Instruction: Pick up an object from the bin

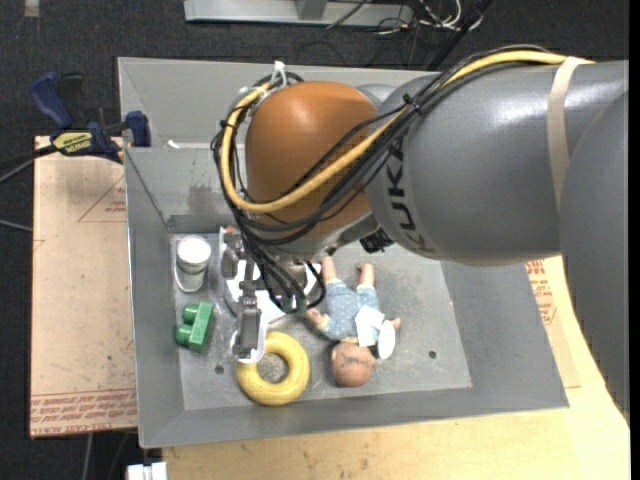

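Observation:
My gripper (241, 311) hangs low over the left middle of the bin, under the orange wrist cover. Its two fingers stand apart, open, one fingertip (246, 346) just touching or just short of the upper left edge of a yellow foam ring (273, 368). A white flat thing (238, 290) shows partly between the fingers, mostly hidden by cables. Left of the gripper lie a green plastic block (196, 325) and a white capped jar (192, 263). A small doll (349, 320) in pale blue lies to the right, head toward the front.
The arm and its orange cover hide the back half of the bin. Bare bin floor lies to the right of the doll and along the front wall.

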